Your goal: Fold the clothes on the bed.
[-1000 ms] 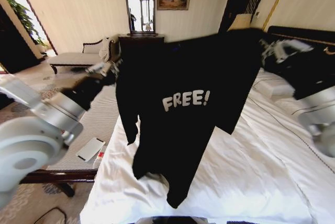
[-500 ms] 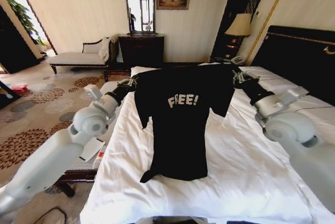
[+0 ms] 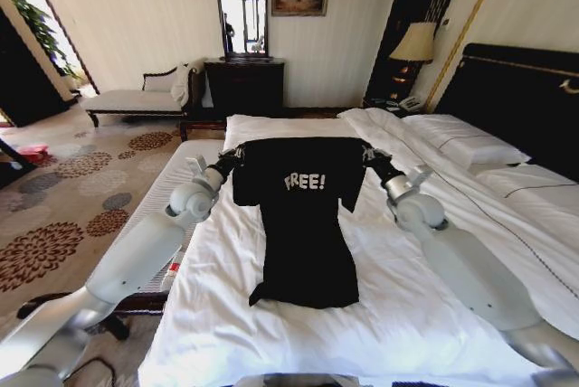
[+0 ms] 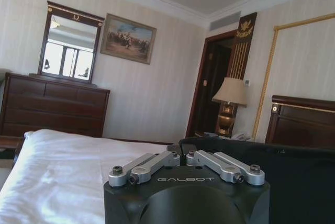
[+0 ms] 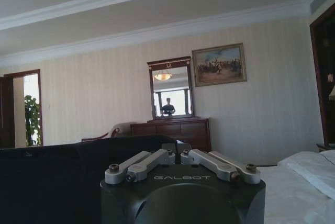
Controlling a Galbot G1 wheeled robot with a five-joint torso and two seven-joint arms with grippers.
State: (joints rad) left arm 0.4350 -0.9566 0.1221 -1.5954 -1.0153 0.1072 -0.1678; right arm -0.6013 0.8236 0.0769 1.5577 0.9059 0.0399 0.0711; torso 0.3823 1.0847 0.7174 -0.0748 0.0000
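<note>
1. The black T-shirt (image 3: 303, 224) lies lengthwise on the white duvet (image 3: 407, 315) of the bed (image 3: 534, 89). Its hem is nearest the robot, slightly rumpled at the near left corner, and the body runs flat away toward the far end.
2. Farther along, the chest with the white "FREE!" lettering (image 3: 304, 181) is raised off the duvet, so the upper part stands almost upright and is stretched wide between the two shoulders.
3. The left arm reaches out straight along the bed's left edge; the left end effector (image 3: 228, 161) is clenched on the shirt's left shoulder. In the left wrist view its fingers (image 4: 157, 162) are drawn together with black cloth (image 4: 293, 182) just past them.
4. The right arm extends the same way over the duvet; the right end effector (image 3: 371, 155) grips the right shoulder at about the same height. The right wrist view shows its fingers (image 5: 152, 162) closed against the dark fabric (image 5: 52, 182).
5. To the right of the shirt, white pillows (image 3: 466, 147) lie against the dark headboard.
</note>
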